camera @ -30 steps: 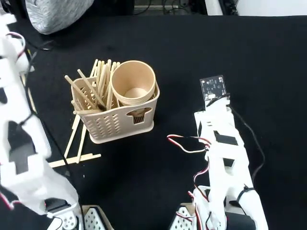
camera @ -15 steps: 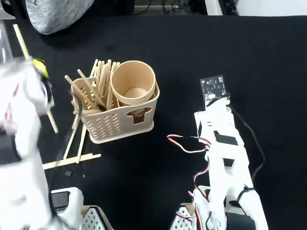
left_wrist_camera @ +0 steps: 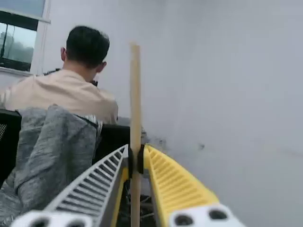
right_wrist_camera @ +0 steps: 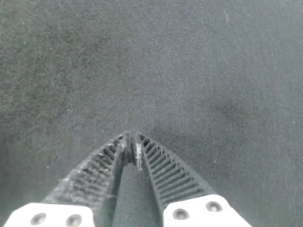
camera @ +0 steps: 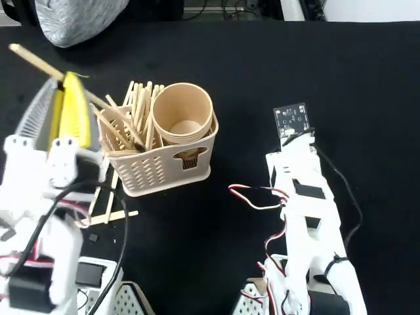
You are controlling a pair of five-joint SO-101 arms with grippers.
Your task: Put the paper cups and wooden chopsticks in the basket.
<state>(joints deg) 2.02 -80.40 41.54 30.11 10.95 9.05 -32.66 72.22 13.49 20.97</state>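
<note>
- Left gripper (camera: pixel 65 84), at the basket's (camera: pixel 164 169) nine o'clock, clamps one chopstick (camera: pixel 29 58).
- Paper cups (camera: pixel 182 111) stand nested inside the basket.
- Right gripper (right_wrist_camera: pixel 129 142), jaws together, hangs over the table (right_wrist_camera: pixel 199 66).

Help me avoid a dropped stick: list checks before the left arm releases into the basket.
1. Left gripper shut on pale wooden chopstick: ok.
2. Held chopstick above beige slotted plastic basket: cannot tell.
3. Stacked tan paper cups inside basket: ok.
4. Right gripper shut, apart from basket: ok.
5. Loose wooden chopsticks on black table beside basket, not collected: not ok.
</note>
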